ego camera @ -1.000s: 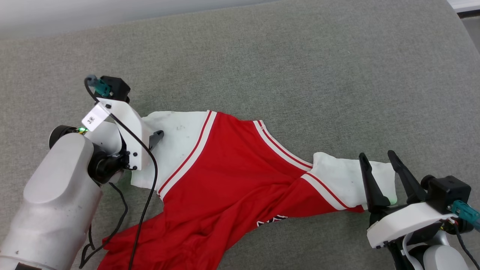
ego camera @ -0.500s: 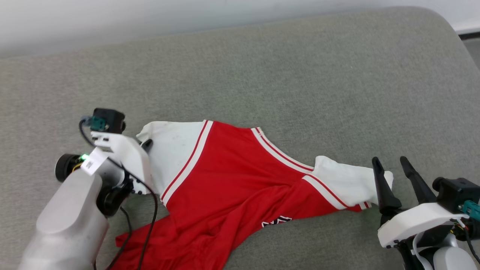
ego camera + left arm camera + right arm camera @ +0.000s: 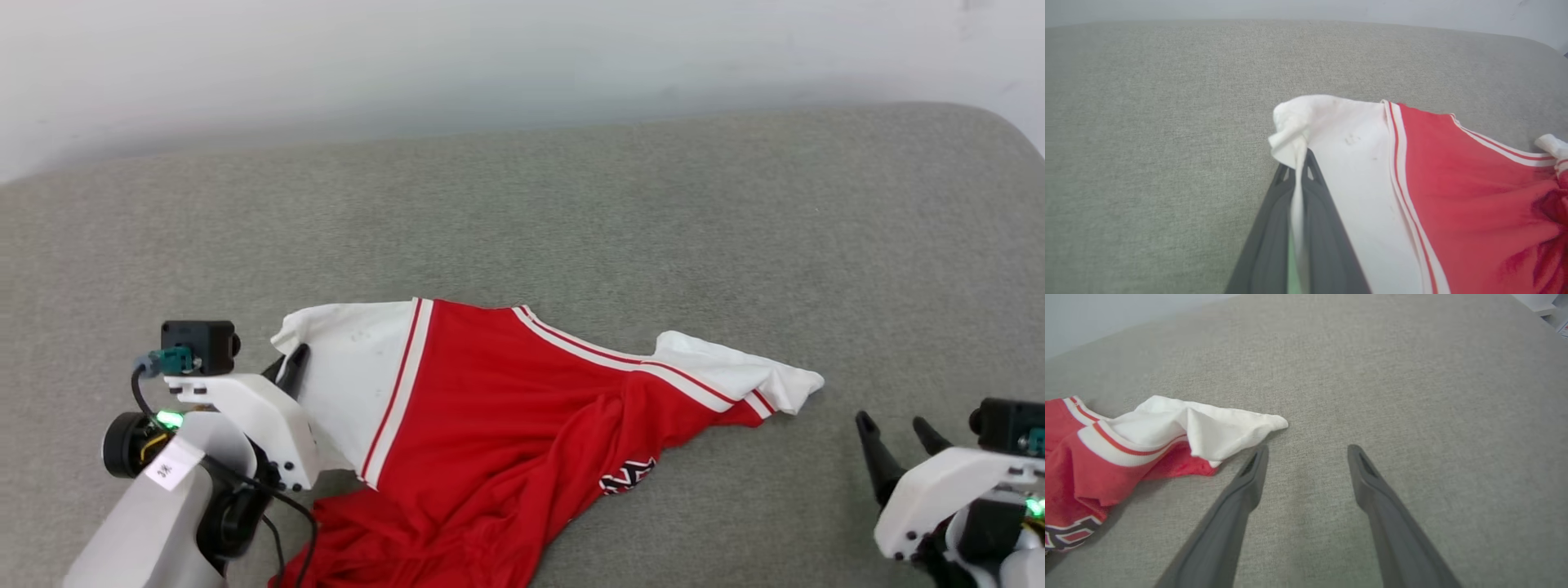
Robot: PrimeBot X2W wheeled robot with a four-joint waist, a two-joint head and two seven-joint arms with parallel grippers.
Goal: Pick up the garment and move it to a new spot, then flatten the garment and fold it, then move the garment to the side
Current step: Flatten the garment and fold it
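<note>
So the red jersey-style shirt with white sleeves (image 3: 506, 408) lies rumpled on the grey upholstered cushion (image 3: 653, 212), near its front edge. Left gripper (image 3: 1298, 159) pinches one sleeve hem; right gripper (image 3: 1306, 453) gapes empty. Thin, floppy, light stuff I'd say, so grab the other sleeve too.

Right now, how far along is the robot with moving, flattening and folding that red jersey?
Just starting. Done: the left gripper is shut on one white sleeve of the garment. In hand: the right gripper is open beside the other sleeve, gripping nothing. Left: the garment lies rumpled on the grey cushion, so lifting it to a new spot, flattening, folding and moving it aside all remain.
</note>
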